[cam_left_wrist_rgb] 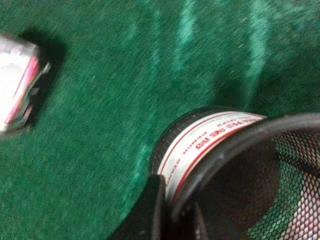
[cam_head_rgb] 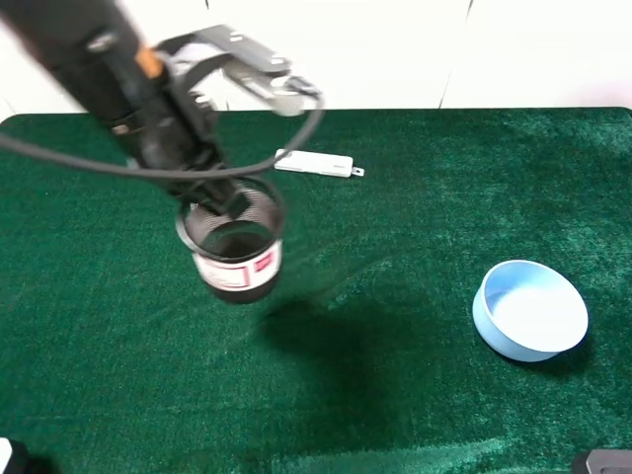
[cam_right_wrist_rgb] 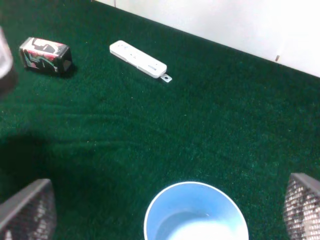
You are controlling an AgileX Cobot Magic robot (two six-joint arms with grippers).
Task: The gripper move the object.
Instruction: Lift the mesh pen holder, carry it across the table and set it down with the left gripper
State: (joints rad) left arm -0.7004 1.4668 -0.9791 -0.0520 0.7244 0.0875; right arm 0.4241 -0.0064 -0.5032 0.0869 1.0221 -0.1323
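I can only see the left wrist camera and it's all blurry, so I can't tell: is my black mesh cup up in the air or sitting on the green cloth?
Observer: In the high camera, the black wire-mesh cylindrical cup looks lifted. Its shadow falls apart from it on the green cloth.
Operator: Is there anything else on the cloth that I could bump into?
Observer: Yes. A light blue round bowl sits far over on the right side of the cloth, well apart from the cup.
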